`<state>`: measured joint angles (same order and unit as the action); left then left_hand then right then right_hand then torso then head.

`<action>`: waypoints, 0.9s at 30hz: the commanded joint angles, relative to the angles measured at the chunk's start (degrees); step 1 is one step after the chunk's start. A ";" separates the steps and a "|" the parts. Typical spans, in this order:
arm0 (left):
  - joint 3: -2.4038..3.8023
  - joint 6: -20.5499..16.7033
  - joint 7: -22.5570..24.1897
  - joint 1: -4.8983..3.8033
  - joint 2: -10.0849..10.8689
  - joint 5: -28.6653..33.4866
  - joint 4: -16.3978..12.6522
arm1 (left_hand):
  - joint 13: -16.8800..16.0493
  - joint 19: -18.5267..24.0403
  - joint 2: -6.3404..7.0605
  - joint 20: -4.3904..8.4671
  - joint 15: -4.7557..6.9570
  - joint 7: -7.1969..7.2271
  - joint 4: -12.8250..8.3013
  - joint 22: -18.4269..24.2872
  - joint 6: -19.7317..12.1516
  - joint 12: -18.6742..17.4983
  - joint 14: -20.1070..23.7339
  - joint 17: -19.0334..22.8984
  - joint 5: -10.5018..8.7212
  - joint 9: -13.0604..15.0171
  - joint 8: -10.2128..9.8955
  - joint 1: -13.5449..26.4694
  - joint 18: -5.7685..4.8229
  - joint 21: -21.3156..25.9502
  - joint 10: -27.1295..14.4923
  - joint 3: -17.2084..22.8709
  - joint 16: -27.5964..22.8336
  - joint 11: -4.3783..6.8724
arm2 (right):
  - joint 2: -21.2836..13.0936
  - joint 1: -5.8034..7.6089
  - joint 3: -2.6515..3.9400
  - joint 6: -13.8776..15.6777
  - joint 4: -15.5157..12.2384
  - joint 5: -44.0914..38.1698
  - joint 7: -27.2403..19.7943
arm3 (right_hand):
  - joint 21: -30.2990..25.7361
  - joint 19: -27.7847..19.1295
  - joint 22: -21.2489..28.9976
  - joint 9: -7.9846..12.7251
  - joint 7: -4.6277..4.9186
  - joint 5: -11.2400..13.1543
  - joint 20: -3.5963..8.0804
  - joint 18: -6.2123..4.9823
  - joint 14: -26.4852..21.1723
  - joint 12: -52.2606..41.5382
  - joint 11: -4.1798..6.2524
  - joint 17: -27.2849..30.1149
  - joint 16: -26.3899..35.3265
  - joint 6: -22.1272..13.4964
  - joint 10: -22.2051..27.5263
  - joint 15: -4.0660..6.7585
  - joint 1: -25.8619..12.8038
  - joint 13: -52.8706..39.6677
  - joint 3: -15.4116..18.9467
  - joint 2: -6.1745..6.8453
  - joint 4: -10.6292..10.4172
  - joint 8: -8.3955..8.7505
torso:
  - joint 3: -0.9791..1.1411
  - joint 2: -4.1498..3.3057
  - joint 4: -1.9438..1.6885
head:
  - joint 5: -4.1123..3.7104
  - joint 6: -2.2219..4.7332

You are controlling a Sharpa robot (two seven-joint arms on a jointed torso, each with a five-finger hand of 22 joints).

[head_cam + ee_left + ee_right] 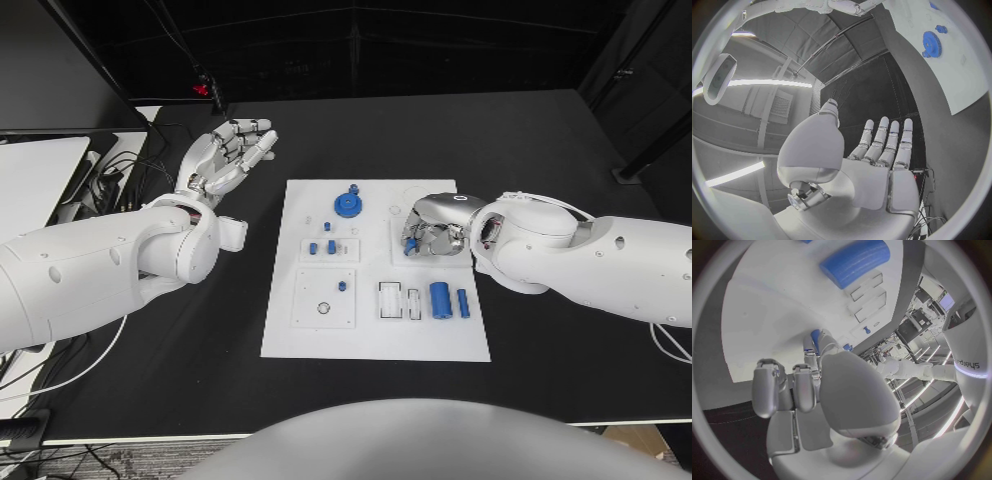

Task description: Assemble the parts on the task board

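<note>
Right hand [437,226] pinches a blue part [411,244] over the task board [375,345]; left hand [227,155] spread, empty.

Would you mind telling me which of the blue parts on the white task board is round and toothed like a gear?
The blue gear near the board's far edge; its toothed disc sets it apart from the plain blue cylinder and slim blue peg.

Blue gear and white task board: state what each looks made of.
The round blue toothed gear looks like matte moulded or printed plastic: even saturated colour, no metallic glint. The flat white rectangular task board seems a rigid plastic or coated plate, smooth and uniform, with crisp recessed pockets; which one cannot be told.
</note>
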<state>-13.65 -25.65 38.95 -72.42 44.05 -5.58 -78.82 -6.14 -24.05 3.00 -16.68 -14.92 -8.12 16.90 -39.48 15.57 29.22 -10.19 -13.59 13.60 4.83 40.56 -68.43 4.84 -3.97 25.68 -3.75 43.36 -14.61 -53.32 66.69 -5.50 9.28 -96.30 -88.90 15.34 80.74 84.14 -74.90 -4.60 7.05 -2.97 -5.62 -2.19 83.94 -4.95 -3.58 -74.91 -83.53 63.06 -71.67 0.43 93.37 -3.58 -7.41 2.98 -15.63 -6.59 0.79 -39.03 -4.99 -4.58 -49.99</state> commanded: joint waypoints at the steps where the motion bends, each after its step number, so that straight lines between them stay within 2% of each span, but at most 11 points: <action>1: 0.06 0.12 5.92 -0.08 -0.01 0.05 -0.01 | 0.05 -0.27 -0.50 0.05 -0.02 -8.81 0.01 0.05 -0.42 0.33 0.49 0.05 0.36 -0.05 0.20 0.20 0.16 -0.13 -0.34 0.31 0.08 -0.10 | -0.06 0.05 0.01 1.66 -0.16 0.48 -0.85 | 0.23 1.68 -11.46 -0.03 0.20 0.25 0.32 -0.08 3.96 0.33 0.03 -2.63 -0.10 0.35 -0.44 0.36 0.42 0.08 -0.42 0.00 0.01 -0.22 | 0.02 -0.01 0.01 | 0.01 -0.01; 7: 0.06 0.12 5.88 -0.08 -0.01 0.05 0.00 | 0.05 -0.27 -0.50 0.05 -0.02 -8.81 0.01 0.05 -0.42 0.33 0.49 0.05 0.36 -0.05 0.20 0.20 0.16 -0.13 -0.34 0.31 0.08 -0.10 | -0.21 0.03 0.01 2.45 -0.37 0.64 -1.01 | 0.15 1.64 -11.44 -0.12 0.16 0.24 0.28 -0.10 3.96 0.53 0.06 -2.67 -0.15 1.39 -1.02 0.33 0.97 0.06 -0.99 -0.20 -0.22 -0.52 | 0.00 -0.02 0.03 | -0.04 -0.01; 16: 0.06 0.17 5.83 -0.08 0.06 0.05 -0.01 | 0.12 -0.30 -0.77 0.05 -0.03 -8.81 -0.01 0.06 -0.45 0.58 0.54 0.24 0.37 -0.11 0.30 0.10 0.16 -0.15 -0.44 0.38 0.27 -0.10 | -1.50 -0.02 0.01 8.10 -1.72 3.10 -3.04 | -0.12 1.53 -11.35 -0.29 -0.22 0.24 0.37 -0.18 3.88 0.91 0.25 -2.37 -0.04 2.96 -1.61 0.50 1.16 0.08 -1.35 -0.04 -0.58 -0.99 | 0.02 0.00 0.05 | 0.34 -0.01; 27: 0.06 0.00 5.80 -0.07 0.14 0.05 0.12 | 0.12 -0.30 -0.77 0.05 -0.03 -8.81 -0.01 0.06 -0.45 0.58 0.54 0.24 0.37 -0.11 0.30 0.10 0.16 -0.15 -0.44 0.38 0.27 -0.10 | -5.23 0.13 0.09 11.56 -5.60 9.47 -5.05 | -1.00 1.18 -11.01 -0.22 -0.35 0.18 0.41 -0.39 3.46 1.30 0.23 -0.41 1.00 3.56 -1.65 0.54 -0.69 0.10 -0.68 0.69 -1.04 -0.80 | -0.01 0.08 -0.02 | 0.54 -0.01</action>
<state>-13.65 -25.65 38.95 -72.41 44.17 -5.58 -78.71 -6.06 -24.05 2.76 -16.68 -14.92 -8.12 16.90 -39.48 15.57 29.68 -10.19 -13.40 13.60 4.76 40.55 -68.19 4.85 -3.97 25.68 -3.75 43.36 -14.61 -58.45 66.68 -5.47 17.77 -101.40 -82.60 12.08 80.07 84.14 -74.94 -4.66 6.78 -2.76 -5.62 -2.19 84.15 -3.98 -3.49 -74.95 -82.67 66.27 -73.01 0.64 93.33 -3.56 -8.12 3.91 -16.51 -7.32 0.81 -38.98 -4.97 -4.06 -49.99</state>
